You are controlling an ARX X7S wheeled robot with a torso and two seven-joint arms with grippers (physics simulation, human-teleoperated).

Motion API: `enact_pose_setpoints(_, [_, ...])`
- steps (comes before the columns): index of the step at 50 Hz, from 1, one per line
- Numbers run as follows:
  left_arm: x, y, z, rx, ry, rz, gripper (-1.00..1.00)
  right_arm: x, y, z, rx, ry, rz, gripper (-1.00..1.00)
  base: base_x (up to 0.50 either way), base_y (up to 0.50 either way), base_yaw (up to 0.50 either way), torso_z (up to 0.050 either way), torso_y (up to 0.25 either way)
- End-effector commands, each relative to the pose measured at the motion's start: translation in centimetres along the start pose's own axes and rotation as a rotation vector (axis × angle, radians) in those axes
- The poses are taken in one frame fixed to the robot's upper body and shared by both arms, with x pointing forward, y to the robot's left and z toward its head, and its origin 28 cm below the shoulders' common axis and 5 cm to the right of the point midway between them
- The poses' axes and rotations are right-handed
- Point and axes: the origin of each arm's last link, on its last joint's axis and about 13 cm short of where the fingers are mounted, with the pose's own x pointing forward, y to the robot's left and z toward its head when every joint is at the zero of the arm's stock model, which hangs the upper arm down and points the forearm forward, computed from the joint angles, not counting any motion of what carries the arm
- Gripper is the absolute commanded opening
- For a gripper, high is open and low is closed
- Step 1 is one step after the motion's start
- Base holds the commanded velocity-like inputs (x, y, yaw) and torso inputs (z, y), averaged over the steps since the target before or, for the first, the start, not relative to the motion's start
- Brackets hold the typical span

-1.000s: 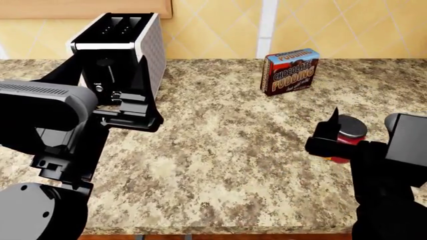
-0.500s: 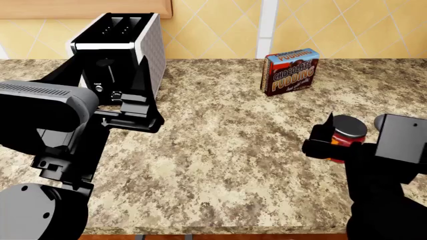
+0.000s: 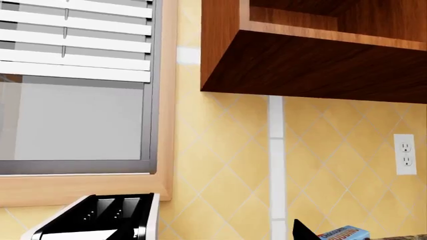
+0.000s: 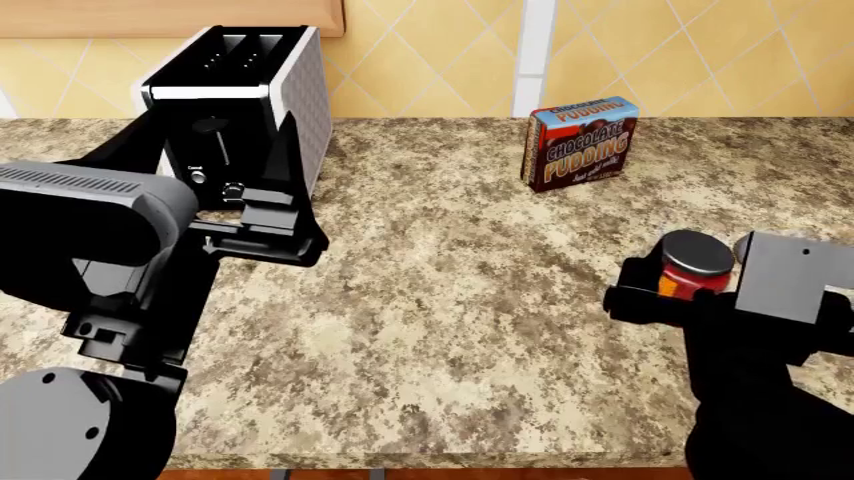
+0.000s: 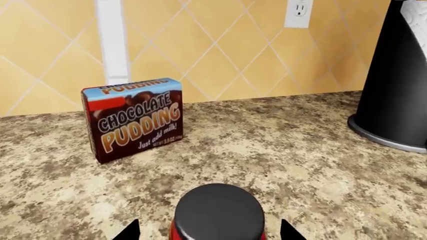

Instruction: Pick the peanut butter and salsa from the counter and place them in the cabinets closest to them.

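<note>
Salsa (image 4: 695,266) sits near the tabletop's (image 4: 441,300) right edge between our right tool's (image 5: 208,231) spread tips, ungrasped; neither jar is shelved, and peanut butter is unseen.

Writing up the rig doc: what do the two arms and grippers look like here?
Both are matte black and blocky. The left arm has a grey ribbed housing, a round grey joint cap and the black left gripper. The right arm carries a flat grey plate; right gripper black, pointed tips. No cables visible.
</note>
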Motion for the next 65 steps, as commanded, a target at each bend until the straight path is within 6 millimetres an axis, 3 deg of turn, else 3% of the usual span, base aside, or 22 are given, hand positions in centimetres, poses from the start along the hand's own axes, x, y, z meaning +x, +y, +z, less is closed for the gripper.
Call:
enact_pose_setpoints(1, [0.0, 0.0, 0.0, 0.0, -0.001, -0.001, 1.0, 0.5, 0.0, -0.5, -0.003, 0.031, -0.008, 1.0, 0.0, 0.0, 0.0, 0.0, 0.0])
enact_pose_setpoints(65, [-0.1, -0.1, 0.1, 0.005, -0.004, -0.004, 1.0, 3.2, 0.1, -3.6, -0.033, 0.202, -0.043, 1.0, 0.0, 0.0, 0.0, 0.0, 0.0])
